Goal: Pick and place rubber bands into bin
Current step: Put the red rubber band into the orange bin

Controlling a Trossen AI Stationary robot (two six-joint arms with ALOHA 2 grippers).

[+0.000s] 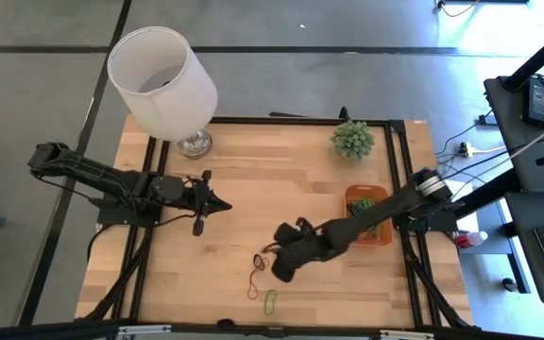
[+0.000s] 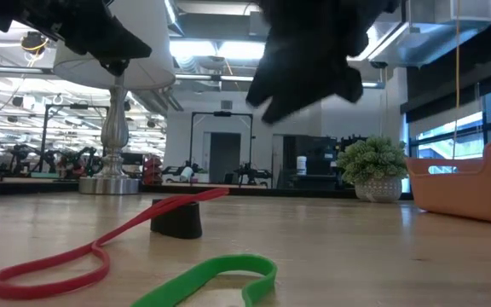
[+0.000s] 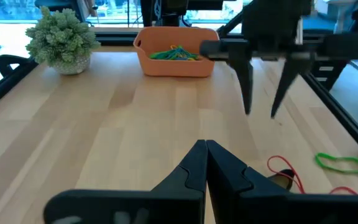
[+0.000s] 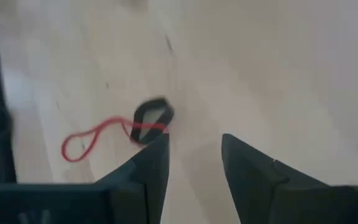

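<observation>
Hovering above the counter (image 1: pixel 178 274), the right pincer (image 4: pixel 194 163) is spread, empty; the red band (image 4: pixel 98 138) and dark band (image 4: pixel 152 114) lie just ahead, far from the left arm.

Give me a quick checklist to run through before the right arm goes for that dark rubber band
1. Right gripper open: ok, fingers apart, nothing between them.
2. Dark rubber band in reach: ok, it lies on the table just ahead of the fingertips.
3. Target lying alone: not ok, the red rubber band crosses it, so both may lift together.
4. Gripper down at the table: not ok, it hangs above the wood in the low view.
5. Bin ready: ok, it sits at the table's right edge with bands already inside.
6. Left gripper clear of the work: ok, shut and parked on the left.
</observation>
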